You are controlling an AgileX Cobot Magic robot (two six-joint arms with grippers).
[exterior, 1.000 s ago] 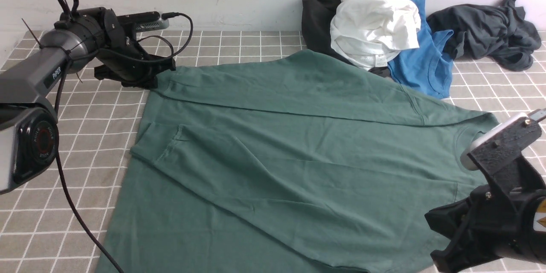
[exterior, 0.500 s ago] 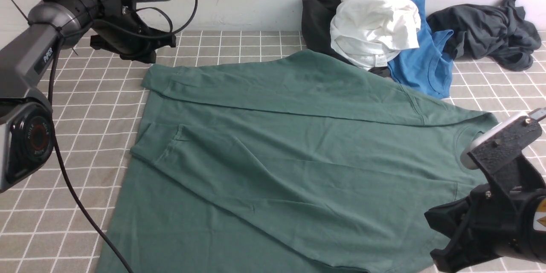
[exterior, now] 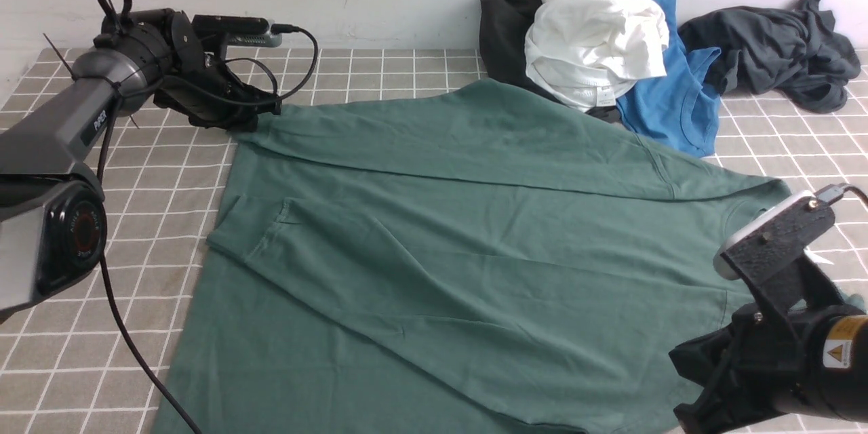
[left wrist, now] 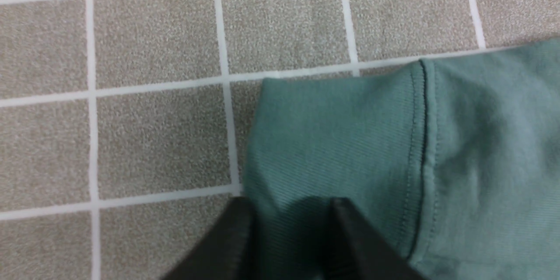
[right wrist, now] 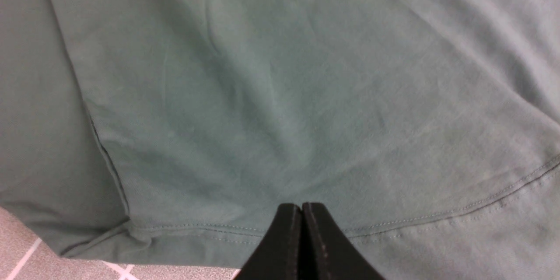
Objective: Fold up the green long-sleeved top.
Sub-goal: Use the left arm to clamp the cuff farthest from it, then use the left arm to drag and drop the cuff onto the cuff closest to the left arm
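The green long-sleeved top [exterior: 441, 237] lies spread on the checked table cover, collar [exterior: 736, 217] to the right, with both sleeves folded across the body. My left gripper [exterior: 261, 119] is low at the far sleeve's cuff. In the left wrist view its jaws are apart [left wrist: 291, 205] and the ribbed cuff [left wrist: 341, 140] lies flat between the fingertips. My right gripper [exterior: 702, 386] hovers over the top's near right part. In the right wrist view it is shut [right wrist: 302, 206] and empty, just above the green fabric [right wrist: 280, 96] near a stitched seam.
A pile of clothes lies at the back right against the wall: a white garment [exterior: 597, 34], a bright blue T-shirt [exterior: 668, 102], a black garment [exterior: 505, 27] and a dark grey garment [exterior: 773, 47]. The checked table cover [exterior: 163, 176] shows bare on the left.
My left gripper rose off the cuff toward the back, leaving it flat, then came back down to it. My right gripper shifted slightly down.
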